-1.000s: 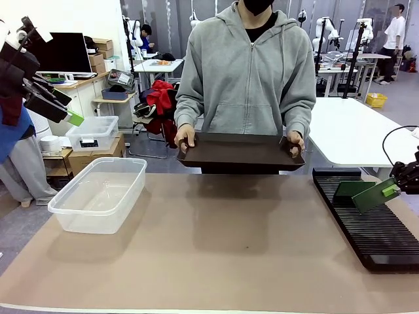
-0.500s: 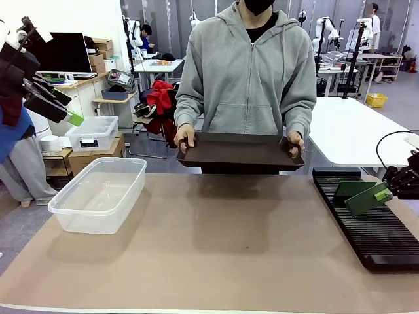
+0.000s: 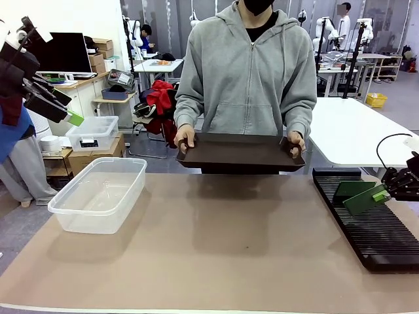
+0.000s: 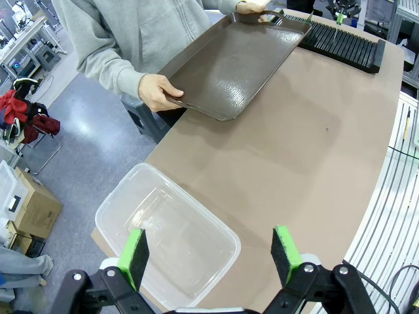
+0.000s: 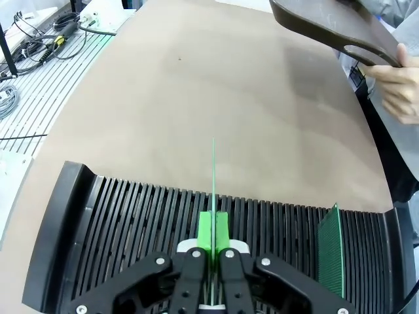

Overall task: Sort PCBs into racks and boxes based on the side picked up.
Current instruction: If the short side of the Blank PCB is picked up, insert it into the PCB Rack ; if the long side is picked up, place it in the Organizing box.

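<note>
Person's tray (image 3: 239, 152) over far edge; tub (image 3: 98, 193) left.

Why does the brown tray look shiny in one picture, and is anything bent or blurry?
Left wrist view: overhead light glares off the tray, and the wide lens curves the table edge. Front view: sharp, with a soft shadow under the tray. Right wrist view: crisp.

Looking down past the left gripper (image 4: 211, 252), its 2 green pads (image 4: 135, 256) spread wide apart with nothing between them. Beneath, a clear plastic tub (image 4: 168, 239) on the tan table (image 4: 308, 150), near its edge. Farther off, a dark brown tray (image 4: 230, 64) held over the table edge by a person's hand (image 4: 157, 91). At the far end, a black slotted rack (image 4: 342, 43).
</note>
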{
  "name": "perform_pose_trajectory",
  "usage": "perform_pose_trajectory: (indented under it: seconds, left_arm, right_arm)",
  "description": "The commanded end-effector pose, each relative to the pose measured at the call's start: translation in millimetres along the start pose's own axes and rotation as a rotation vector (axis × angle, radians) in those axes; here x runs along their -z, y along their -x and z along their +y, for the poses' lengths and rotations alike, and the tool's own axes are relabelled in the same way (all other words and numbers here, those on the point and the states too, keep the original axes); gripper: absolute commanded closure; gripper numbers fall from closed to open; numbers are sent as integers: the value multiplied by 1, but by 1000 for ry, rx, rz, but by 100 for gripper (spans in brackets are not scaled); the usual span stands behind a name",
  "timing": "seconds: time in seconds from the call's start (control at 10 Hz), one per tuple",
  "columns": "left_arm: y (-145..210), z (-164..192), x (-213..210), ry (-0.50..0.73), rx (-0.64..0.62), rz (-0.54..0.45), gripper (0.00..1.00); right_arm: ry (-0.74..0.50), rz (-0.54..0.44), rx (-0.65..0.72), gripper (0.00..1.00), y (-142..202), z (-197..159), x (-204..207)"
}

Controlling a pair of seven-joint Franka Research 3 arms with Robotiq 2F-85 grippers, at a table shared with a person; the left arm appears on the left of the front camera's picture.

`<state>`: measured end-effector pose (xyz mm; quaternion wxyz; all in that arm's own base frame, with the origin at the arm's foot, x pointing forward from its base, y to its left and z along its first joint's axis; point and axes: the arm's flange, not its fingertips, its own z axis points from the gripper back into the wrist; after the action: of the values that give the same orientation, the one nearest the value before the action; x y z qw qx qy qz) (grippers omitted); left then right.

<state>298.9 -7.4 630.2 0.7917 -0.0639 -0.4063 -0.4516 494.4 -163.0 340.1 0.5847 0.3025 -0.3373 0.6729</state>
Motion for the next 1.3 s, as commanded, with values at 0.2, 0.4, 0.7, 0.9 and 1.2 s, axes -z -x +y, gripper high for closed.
perform_pose_trajectory:
  seconds: [0.2,0.4,0.7,0.9,1.2]
  left_arm:
    - [2,0,1,7,0,7,0]
    - [2,0,1,7,0,7,0]
    - [2,0,1,7,0,7,0]
    - [2,0,1,7,0,7,0]
    - [2,0,1,7,0,7,0]
  right_arm:
    - [43,14,-22,98,11,-2,5]
    - [59,31,-9,98,17,-2,5]
    - [61,45,6,98,27,-1,5]
    - [61,35,5,98,32,0,5]
    - [54,-10,31,98,45,3,8]
